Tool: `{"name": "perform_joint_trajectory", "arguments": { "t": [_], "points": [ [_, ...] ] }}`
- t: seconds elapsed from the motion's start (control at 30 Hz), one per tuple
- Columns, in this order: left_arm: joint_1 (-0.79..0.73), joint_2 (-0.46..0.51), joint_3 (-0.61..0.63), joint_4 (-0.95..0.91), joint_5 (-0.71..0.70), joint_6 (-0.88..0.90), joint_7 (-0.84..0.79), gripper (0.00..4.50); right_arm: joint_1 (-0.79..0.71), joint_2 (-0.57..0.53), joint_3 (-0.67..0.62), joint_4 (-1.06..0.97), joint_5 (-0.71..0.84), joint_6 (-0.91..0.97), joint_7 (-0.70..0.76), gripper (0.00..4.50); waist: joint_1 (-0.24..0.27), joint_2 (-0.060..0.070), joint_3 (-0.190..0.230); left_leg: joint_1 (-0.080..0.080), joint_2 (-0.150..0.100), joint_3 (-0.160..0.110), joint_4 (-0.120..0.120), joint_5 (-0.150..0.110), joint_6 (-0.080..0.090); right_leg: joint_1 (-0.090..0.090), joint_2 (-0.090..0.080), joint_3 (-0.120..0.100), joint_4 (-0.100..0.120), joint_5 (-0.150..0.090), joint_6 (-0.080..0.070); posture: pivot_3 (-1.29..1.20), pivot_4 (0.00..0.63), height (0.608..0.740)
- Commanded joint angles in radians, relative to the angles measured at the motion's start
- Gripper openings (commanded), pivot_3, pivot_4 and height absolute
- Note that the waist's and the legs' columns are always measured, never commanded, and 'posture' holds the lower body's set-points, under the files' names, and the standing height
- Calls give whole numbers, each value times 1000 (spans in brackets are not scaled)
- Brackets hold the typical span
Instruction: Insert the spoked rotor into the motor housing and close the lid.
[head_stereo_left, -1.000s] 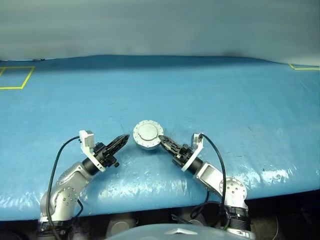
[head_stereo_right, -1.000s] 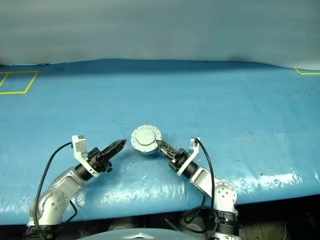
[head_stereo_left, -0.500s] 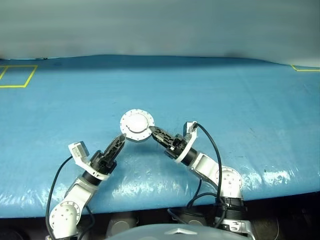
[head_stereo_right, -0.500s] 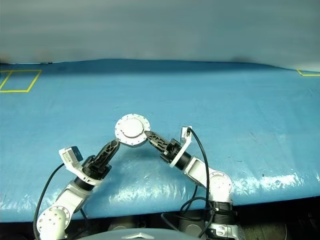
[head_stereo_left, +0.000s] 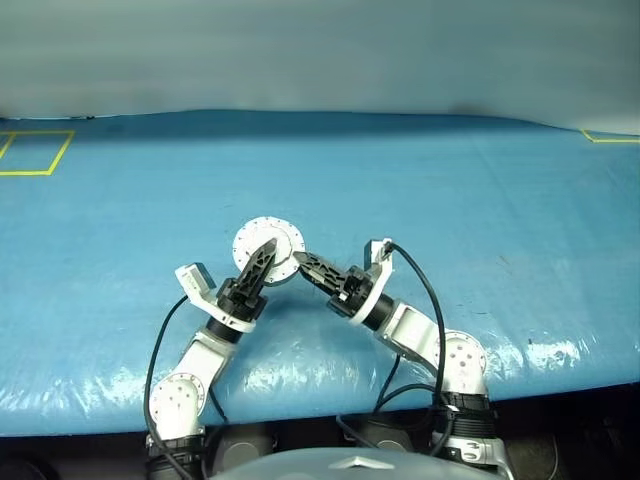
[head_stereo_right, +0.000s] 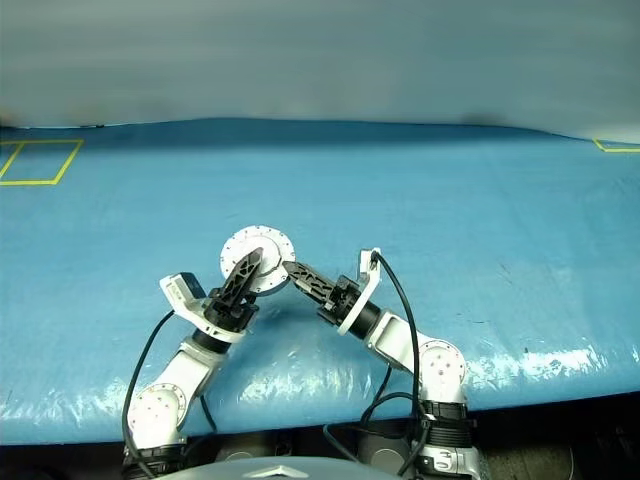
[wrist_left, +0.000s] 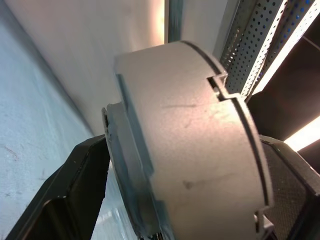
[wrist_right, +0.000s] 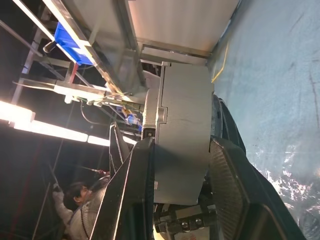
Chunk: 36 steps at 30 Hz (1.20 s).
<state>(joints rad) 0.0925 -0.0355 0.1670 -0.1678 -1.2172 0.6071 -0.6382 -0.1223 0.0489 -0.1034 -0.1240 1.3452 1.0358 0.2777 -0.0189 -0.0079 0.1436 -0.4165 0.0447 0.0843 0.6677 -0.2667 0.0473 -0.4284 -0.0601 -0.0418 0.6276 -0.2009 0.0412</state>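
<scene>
Holding the closed motor housing up off the blue table, the right gripper pinches its edge while the left gripper's spread-wide jaws straddle it, so close squarely before letting go.

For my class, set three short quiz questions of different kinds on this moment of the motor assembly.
1. True or false: the motor housing lies flat on the blue table.
2. Which gripper clamps the housing by its edge? A) left gripper B) right gripper C) neither
3. Fill in: the left gripper's jaws stand ____ around the housing.

Key: 1 false, it is held up roughly level above the table. 2 B. 3 open, one finger on each side.
</scene>
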Motion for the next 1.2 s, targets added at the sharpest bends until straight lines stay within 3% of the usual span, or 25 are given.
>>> {"name": "perform_joint_trajectory", "arguments": {
  "t": [0.03, 0.2, 0.3, 0.37, 0.47, 0.6, 0.67, 0.8, 1.13, 1.2],
  "points": [
    [-22, -5, 13, 12, -20, 9, 24, 4272, -9, 2, 11, -42, 35, 0, 5, 1224, 0, 0, 0, 0, 0, 0, 0, 0, 0, 0, 0, 0, 0, 0, 0, 0, 150, 740],
    [-29, 0, 10, 2, -7, 10, 25, 4272, -10, -4, 16, -42, 32, -6, -1, 1224, 0, 0, 0, 0, 0, 0, 1, 0, 0, 0, 0, 0, 0, 0, 0, 0, 150, 740],
    [-24, -6, 11, 3, -7, 8, 22, 3717, -14, -2, 17, -35, 26, -11, -3, 1224, 0, 0, 0, 0, 0, 0, 1, 0, 0, 0, 0, 0, 0, 0, 0, 0, 150, 740],
    [-18, 2, 5, -1, 9, 11, 30, 3070, -17, 0, 19, -31, 22, -15, -5, 1224, 0, 0, 0, 0, 0, 0, 1, 0, 0, 0, 0, 0, 0, 0, 0, 0, 150, 740],
    [-15, 2, 10, 5, 16, 16, 71, 2568, -18, -1, 21, -31, 11, -21, -1, 1224, 1, 0, 0, 0, 0, 0, 1, 0, 0, 0, 0, 0, 0, 0, 0, 0, 150, 740],
    [7, 33, -2, -14, 1, 47, 17, 2559, -22, 6, 21, -26, 4, -27, 0, 1224, -2, 0, 0, 0, 0, 0, 1, 0, 0, 0, 0, 0, 0, 0, 1, 0, 150, 740],
    [3, 34, -1, -10, 29, 33, 73, 2558, -24, 7, 27, -30, -18, -36, -2, 1224, -2, 0, 0, 0, 0, 0, 1, 0, 0, 0, 0, 0, 0, 0, 0, 0, 150, 740],
    [1, 27, 26, -12, -45, 31, 10, 2558, -26, 3, 43, -44, -80, -61, -11, 1224, -2, 0, 0, 0, 0, 0, 1, 0, 0, 0, 0, 0, 0, 0, 1, 0, 150, 740],
    [-38, 23, 66, 12, -6, -19, 99, 2533, -28, 31, 37, -34, -128, -109, -69, 1224, 1, 0, 0, 0, 0, 0, 3, 0, 0, 1, 0, 0, 1, 1, 1, 0, 150, 740],
    [-56, 18, 80, 21, -5, -36, 110, 2533, -33, 42, 18, -13, -119, -120, -73, 1950, 1, 0, 0, 0, 0, 0, 3, 0, 0, 1, 0, 0, 1, 1, 1, 0, 150, 740]
  ]
}}
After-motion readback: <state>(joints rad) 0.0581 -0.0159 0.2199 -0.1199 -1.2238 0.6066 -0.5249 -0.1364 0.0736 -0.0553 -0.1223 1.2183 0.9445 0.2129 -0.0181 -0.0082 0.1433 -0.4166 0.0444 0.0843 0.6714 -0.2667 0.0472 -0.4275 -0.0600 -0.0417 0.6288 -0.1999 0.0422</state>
